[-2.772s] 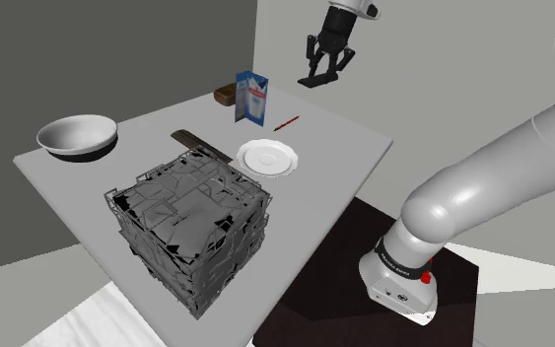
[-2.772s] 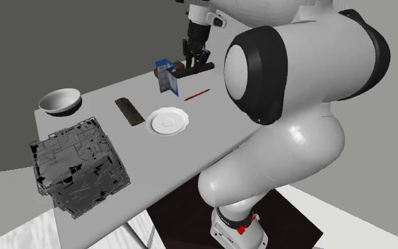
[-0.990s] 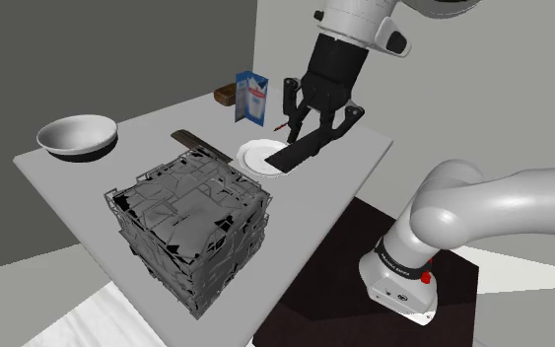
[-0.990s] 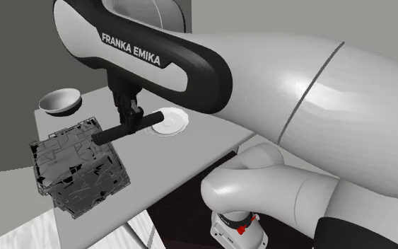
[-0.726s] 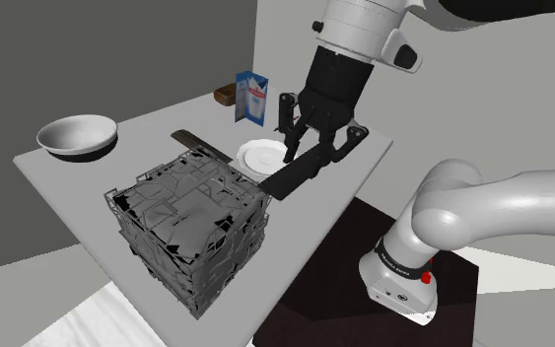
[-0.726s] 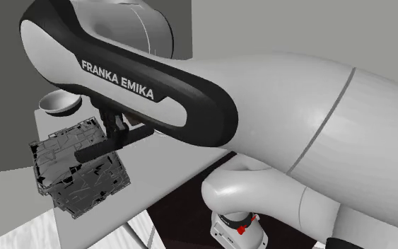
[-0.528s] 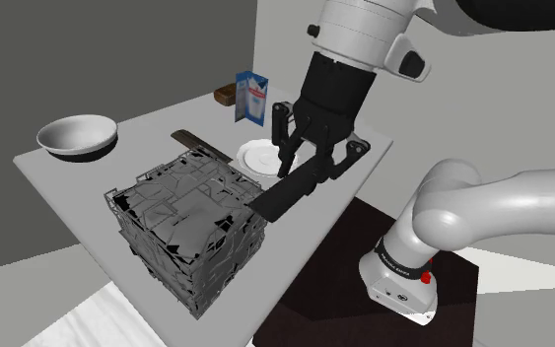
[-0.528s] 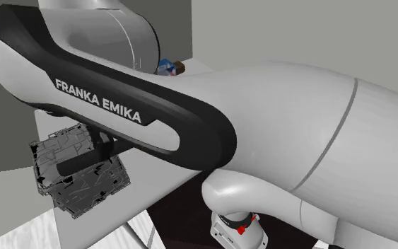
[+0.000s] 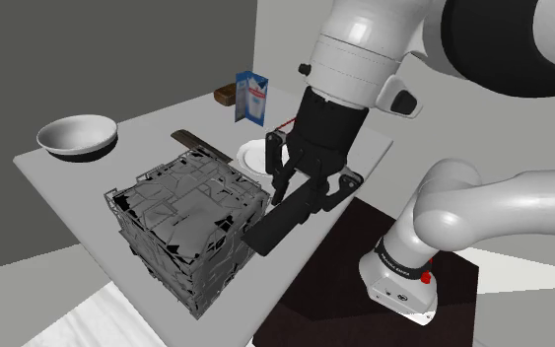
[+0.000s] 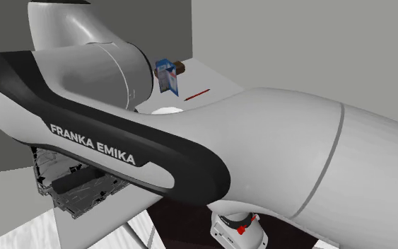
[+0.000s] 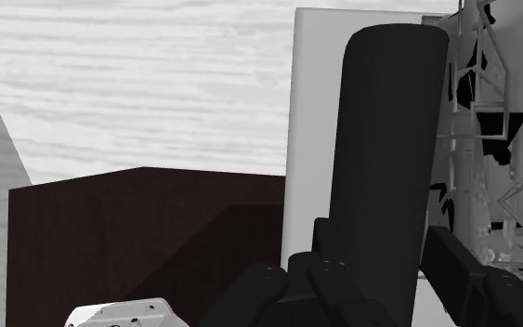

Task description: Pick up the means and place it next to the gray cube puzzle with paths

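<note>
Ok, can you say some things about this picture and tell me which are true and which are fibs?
1. The black claw clasps a long black bar. True.
2. The bar lies in the round white bowl. False: it is in the claw, beside the gray cube puzzle.
3. The blue-and-white carton stands upright. True.
4. The cube puzzle sits on the floor. False: it is on the gray table.

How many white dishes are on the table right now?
2. A bowl sits on the table at the shoulder view's left; a plate lies partly behind the gripper and the black bar it holds. The arm may hide others.
</note>
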`<state>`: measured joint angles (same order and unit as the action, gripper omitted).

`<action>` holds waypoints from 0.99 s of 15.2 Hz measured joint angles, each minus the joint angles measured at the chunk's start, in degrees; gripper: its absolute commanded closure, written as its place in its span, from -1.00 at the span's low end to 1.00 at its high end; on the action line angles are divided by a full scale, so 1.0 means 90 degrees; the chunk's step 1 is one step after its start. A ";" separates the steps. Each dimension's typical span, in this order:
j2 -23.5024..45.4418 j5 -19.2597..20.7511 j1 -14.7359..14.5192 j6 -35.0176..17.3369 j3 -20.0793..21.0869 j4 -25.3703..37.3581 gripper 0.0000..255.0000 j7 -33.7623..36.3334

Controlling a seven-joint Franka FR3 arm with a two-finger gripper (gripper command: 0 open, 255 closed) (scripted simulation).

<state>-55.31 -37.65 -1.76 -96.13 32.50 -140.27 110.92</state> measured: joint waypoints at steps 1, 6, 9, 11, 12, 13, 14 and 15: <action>-0.0017 -0.0033 -0.0011 -0.0076 0.0031 -0.0098 1.00 -0.0030; -0.0108 -0.0218 -0.0092 -0.0406 0.0205 -0.0526 1.00 -0.0122; -0.0094 -0.0333 -0.0113 -0.0637 0.0331 -0.0746 1.00 -0.0193; -0.0104 -0.0421 -0.0144 -0.0781 0.0418 -0.0899 1.00 -0.0227; -0.0083 -0.0463 -0.0146 -0.0865 0.0468 -0.0963 1.00 -0.0253; -0.0096 -0.0517 -0.0172 -0.0937 0.0518 -0.1045 1.00 -0.0262; -0.0094 -0.0567 -0.0188 -0.1019 0.0569 -0.1128 1.00 -0.0285; -0.0084 -0.0619 -0.0202 -0.1098 0.0624 -0.1194 1.00 -0.0298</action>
<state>-56.07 -43.21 -3.58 -106.01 38.12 -151.01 108.24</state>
